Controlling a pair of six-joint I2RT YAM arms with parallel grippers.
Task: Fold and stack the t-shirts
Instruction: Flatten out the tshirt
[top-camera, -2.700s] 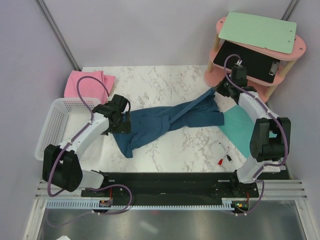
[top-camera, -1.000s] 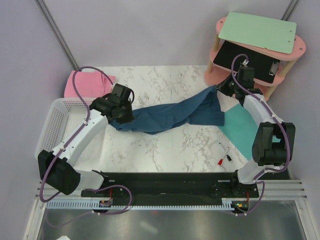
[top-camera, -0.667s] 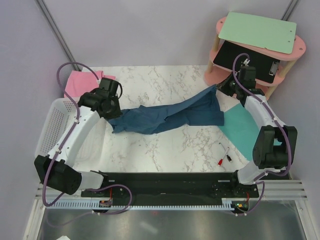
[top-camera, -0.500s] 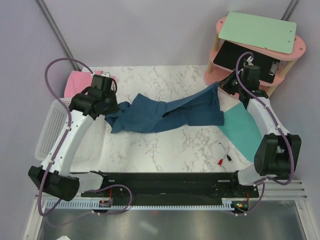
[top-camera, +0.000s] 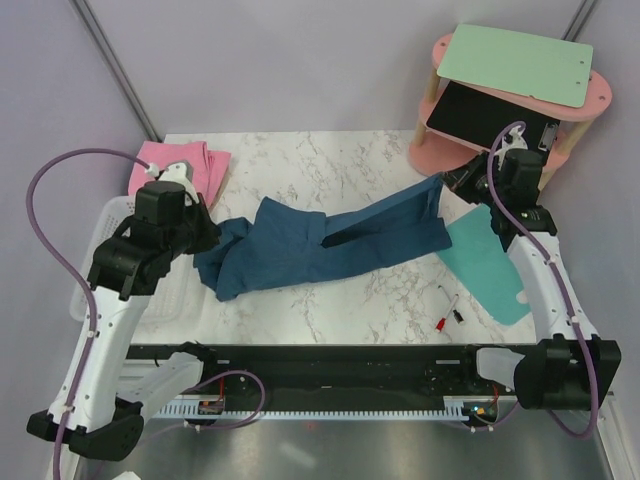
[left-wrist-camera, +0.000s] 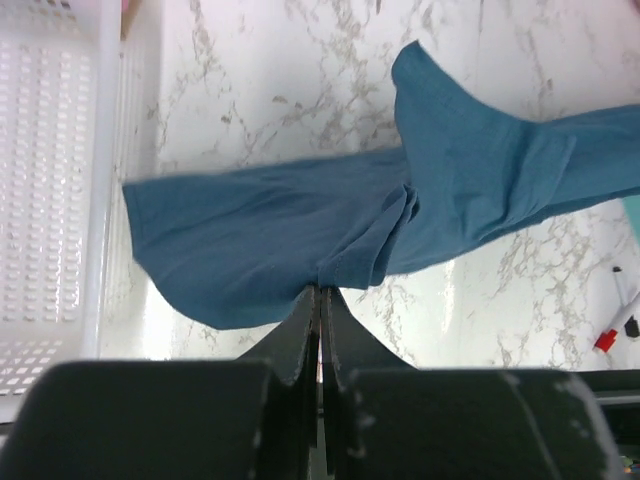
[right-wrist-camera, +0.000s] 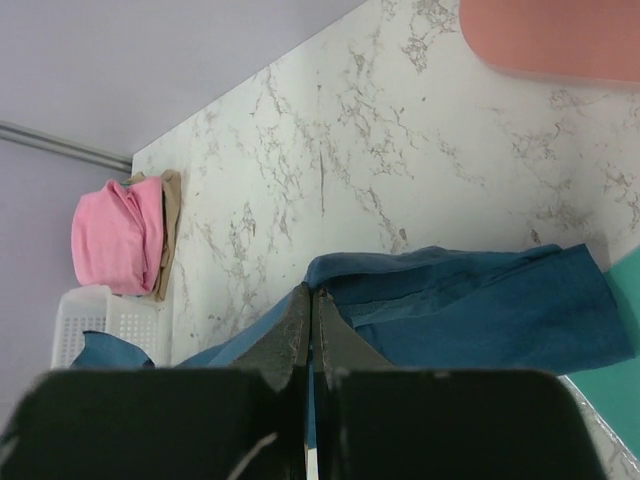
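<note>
Blue t-shirt pinched in left hand.

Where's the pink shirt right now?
In the top view, the pink t-shirt lies folded at the far left, just beyond the white basket.

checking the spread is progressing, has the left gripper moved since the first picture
Yes. The left gripper, shut on the blue t-shirt, has moved up, higher over the marble table.

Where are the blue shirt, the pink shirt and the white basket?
blue shirt (top-camera: 300, 245): top view, its middle.
pink shirt (top-camera: 208, 162): top view, right half of the fold.
basket (left-wrist-camera: 50, 200): left wrist view, its perforated surface.
</note>
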